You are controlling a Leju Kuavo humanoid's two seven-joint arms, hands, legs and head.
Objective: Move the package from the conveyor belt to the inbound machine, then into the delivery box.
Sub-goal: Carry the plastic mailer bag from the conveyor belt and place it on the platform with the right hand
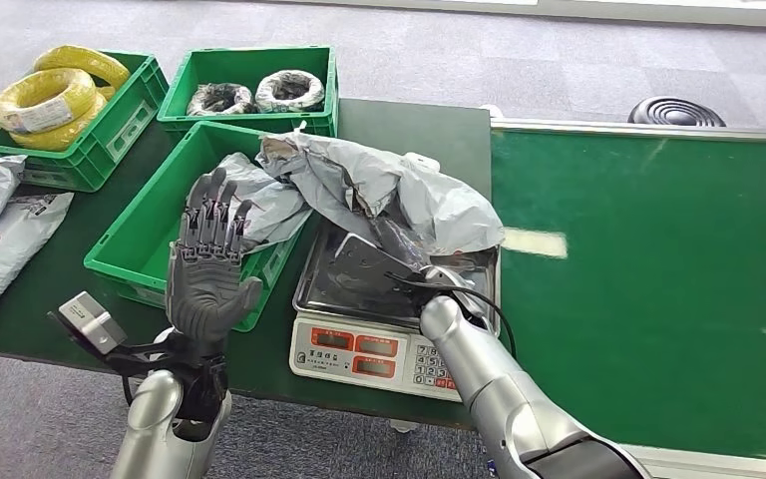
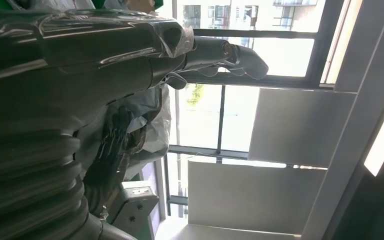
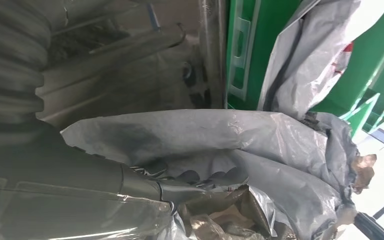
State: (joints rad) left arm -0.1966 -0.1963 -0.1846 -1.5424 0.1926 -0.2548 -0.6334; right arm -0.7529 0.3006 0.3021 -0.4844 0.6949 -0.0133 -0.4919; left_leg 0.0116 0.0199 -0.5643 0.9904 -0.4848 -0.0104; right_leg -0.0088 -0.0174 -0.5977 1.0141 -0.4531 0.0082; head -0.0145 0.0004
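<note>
Dark green tabletop carries the scale (image 1: 359, 351); your right hand (image 1: 437, 284) touches the limp, slippery grey package (image 1: 399, 195) at its 6 o'clock edge, so bunch it, while your left hand (image 1: 206, 269) hovers, fingers (image 1: 214, 215) wide.

Crinkled glossy grey plastic package (image 1: 389, 195) lies on shiny metal scale pan (image 1: 344, 284).

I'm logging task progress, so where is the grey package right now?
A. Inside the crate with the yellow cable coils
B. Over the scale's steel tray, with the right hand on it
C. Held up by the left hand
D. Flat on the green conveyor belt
B: the grey package lies over the scale tray, with the right hand at its underside, while the left hand is raised, holding nothing.
</note>
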